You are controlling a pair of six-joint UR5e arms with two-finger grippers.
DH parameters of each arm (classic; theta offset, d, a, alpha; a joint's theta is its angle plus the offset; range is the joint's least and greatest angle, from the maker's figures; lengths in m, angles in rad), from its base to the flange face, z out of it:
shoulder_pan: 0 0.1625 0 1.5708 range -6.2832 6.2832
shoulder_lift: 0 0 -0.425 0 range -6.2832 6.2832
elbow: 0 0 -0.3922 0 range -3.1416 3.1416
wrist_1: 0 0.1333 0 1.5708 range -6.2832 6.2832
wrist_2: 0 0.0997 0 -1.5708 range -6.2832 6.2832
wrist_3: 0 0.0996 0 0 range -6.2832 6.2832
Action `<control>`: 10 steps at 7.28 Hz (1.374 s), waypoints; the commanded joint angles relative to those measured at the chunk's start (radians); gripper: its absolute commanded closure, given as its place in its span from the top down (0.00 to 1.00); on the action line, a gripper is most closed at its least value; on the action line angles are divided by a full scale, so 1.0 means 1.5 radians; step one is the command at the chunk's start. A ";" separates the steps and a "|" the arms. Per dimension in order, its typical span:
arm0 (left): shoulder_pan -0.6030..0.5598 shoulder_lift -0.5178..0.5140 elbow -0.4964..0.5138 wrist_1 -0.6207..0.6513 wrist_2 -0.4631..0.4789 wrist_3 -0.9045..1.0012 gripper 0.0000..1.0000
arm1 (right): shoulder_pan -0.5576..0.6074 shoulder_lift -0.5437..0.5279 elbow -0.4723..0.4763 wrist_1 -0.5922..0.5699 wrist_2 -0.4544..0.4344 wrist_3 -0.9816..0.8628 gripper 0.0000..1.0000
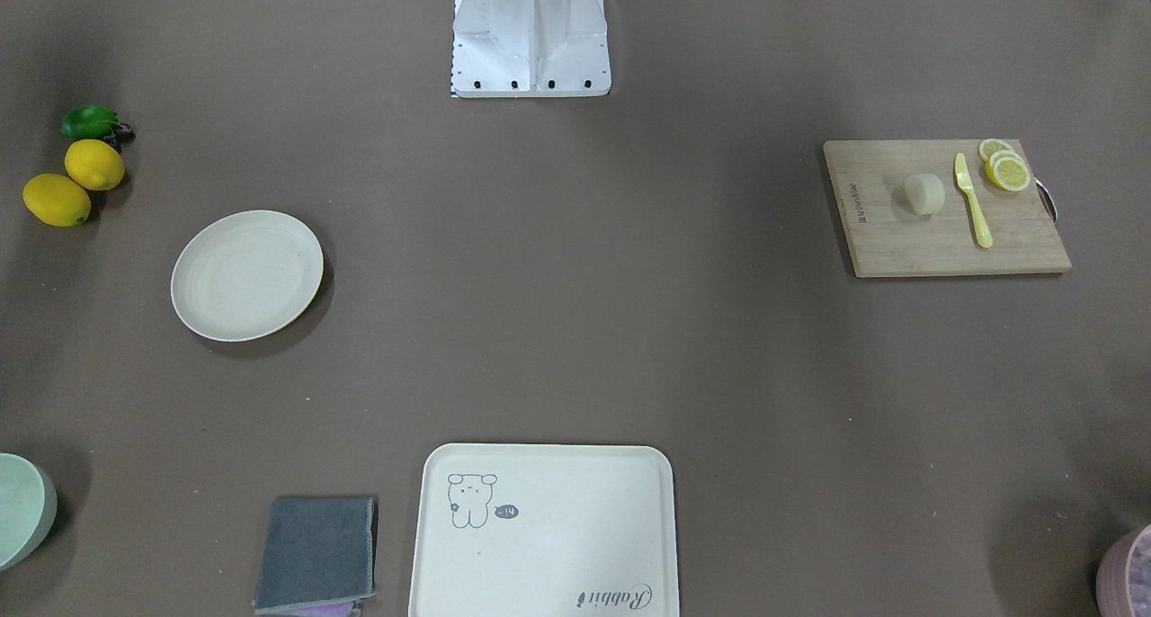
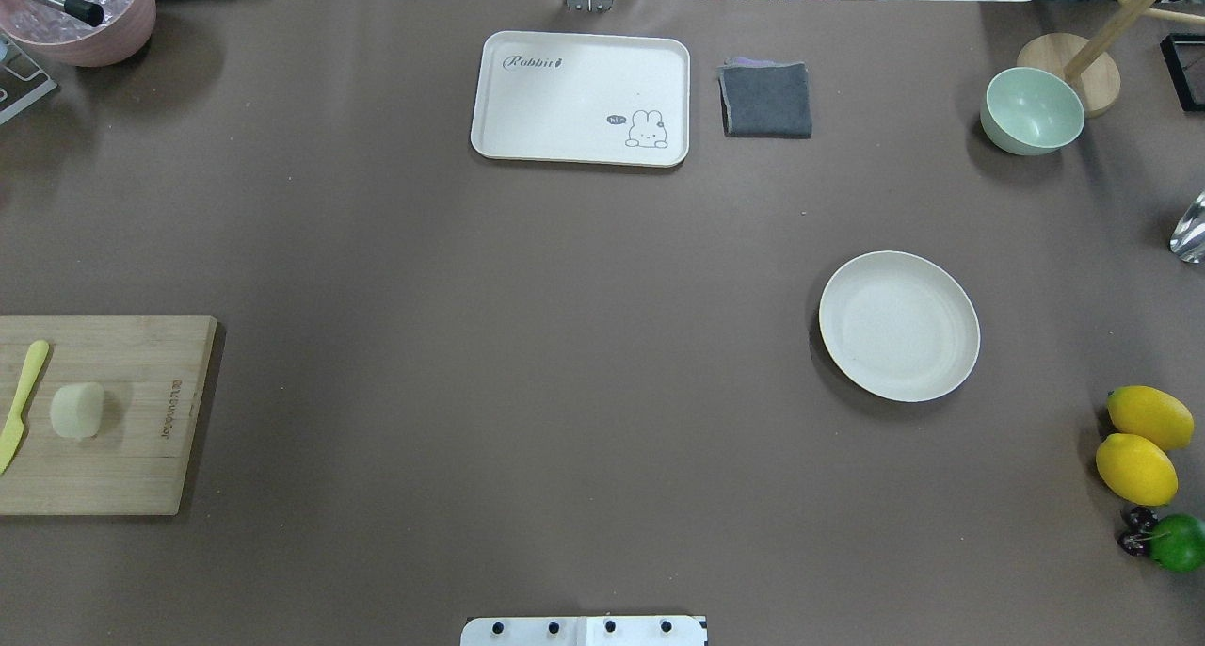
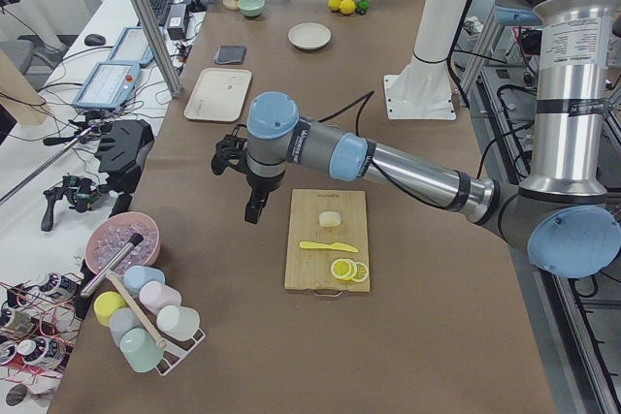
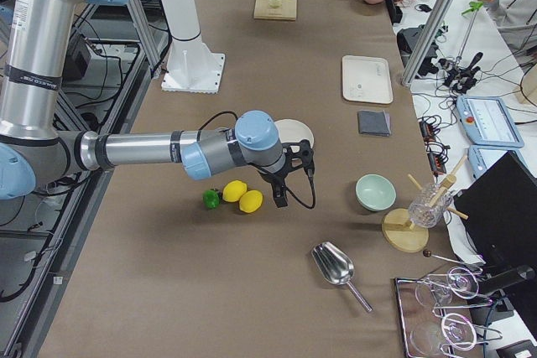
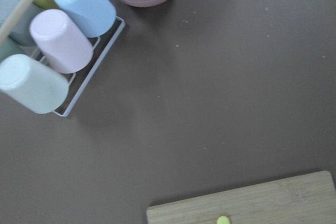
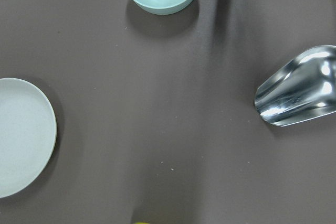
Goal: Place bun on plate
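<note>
The bun (image 1: 923, 192), a small pale rounded lump, lies on a wooden cutting board (image 1: 944, 239) on my left side; it also shows in the overhead view (image 2: 77, 410) and the exterior left view (image 3: 330, 219). The round cream plate (image 1: 247, 275) sits bare on my right side (image 2: 899, 326), and its edge shows in the right wrist view (image 6: 21, 135). My left gripper (image 3: 254, 212) hangs over the table just beyond the board's far edge. My right gripper (image 4: 279, 199) hovers near the lemons, beside the plate. I cannot tell whether either is open or shut.
A yellow knife (image 1: 973, 201) and lemon slices (image 1: 1005, 167) share the board. A printed tray (image 1: 544, 532), grey cloth (image 1: 315, 554) and green bowl (image 2: 1031, 111) line the far side. Two lemons (image 2: 1139, 444), a lime (image 2: 1177, 542), a metal scoop (image 6: 299, 95) and a cup rack (image 5: 52, 51) sit at the ends.
</note>
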 commanded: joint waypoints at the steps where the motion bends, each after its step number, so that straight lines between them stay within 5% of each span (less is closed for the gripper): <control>1: 0.001 0.029 0.005 -0.073 -0.023 -0.001 0.97 | -0.144 0.022 -0.002 0.089 -0.077 0.211 1.00; 6: 0.002 0.028 0.004 -0.074 -0.023 -0.001 0.97 | -0.456 0.032 -0.085 0.392 -0.303 0.623 0.94; 8: 0.002 0.028 0.005 -0.074 -0.022 -0.001 0.97 | -0.554 0.037 -0.087 0.395 -0.412 0.697 0.84; 10: 0.002 0.029 0.006 -0.074 -0.023 0.000 0.97 | -0.568 0.035 -0.089 0.394 -0.428 0.702 0.77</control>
